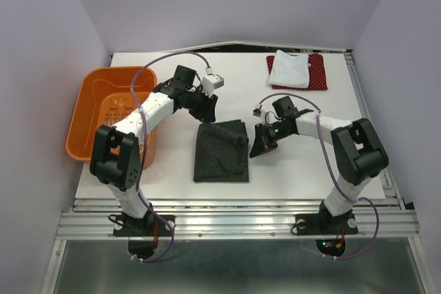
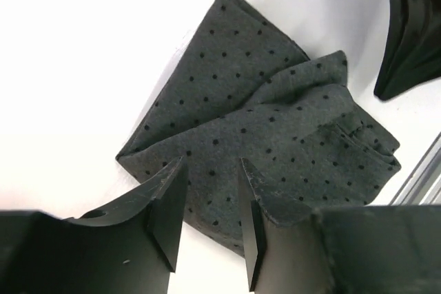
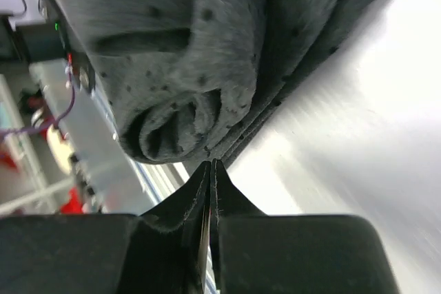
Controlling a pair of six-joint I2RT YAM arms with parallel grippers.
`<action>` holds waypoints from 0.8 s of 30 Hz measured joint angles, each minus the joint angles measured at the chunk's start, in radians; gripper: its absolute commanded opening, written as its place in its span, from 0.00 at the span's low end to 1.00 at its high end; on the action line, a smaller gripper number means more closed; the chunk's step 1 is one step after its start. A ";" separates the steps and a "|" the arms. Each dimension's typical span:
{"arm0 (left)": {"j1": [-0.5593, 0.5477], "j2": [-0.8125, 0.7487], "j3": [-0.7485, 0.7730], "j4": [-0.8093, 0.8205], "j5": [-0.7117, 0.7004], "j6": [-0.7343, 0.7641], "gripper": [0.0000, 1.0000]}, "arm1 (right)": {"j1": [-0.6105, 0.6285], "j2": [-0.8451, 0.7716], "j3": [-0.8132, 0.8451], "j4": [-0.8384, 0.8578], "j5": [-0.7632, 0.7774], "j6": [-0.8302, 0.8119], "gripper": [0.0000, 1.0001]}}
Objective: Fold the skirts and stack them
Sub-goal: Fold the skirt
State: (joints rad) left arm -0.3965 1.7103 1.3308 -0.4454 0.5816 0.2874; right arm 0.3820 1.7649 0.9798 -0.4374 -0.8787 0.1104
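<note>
The dark grey dotted skirt (image 1: 220, 151) lies folded in the middle of the table. My left gripper (image 1: 207, 107) hovers at its far edge; in the left wrist view the gripper (image 2: 212, 170) stands open, with the cloth (image 2: 275, 122) beneath it and nothing between the fingers. My right gripper (image 1: 260, 144) sits at the skirt's right edge. Seen from the right wrist, it (image 3: 210, 163) is shut, its tips meeting just at the rolled hem (image 3: 179, 122) with no cloth visible between them. The white skirt (image 1: 289, 68) lies folded on the red skirt (image 1: 320, 75) at the back right.
An orange plastic basket (image 1: 86, 101) stands at the table's left side beside the left arm. The table's metal front rail (image 1: 234, 204) runs along the near edge. Walls close in on the left, back and right.
</note>
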 measured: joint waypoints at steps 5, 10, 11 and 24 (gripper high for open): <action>-0.153 -0.114 -0.022 0.019 -0.168 0.065 0.35 | -0.039 -0.152 -0.015 0.030 0.103 0.053 0.06; -0.313 -0.205 -0.119 0.072 -0.259 0.030 0.44 | -0.051 -0.266 -0.044 0.136 0.155 0.171 0.04; -0.324 -0.212 -0.138 0.081 -0.277 0.013 0.50 | -0.051 -0.270 -0.056 0.169 0.156 0.196 0.04; -0.481 -0.446 -0.401 0.183 -0.298 0.659 0.59 | -0.030 -0.056 -0.096 0.341 0.156 0.355 0.20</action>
State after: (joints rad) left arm -0.8776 1.2644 0.9302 -0.2619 0.2836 0.9463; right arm 0.3523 1.7088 0.8837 -0.0967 -0.7227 0.4652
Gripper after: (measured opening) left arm 0.635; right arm 0.181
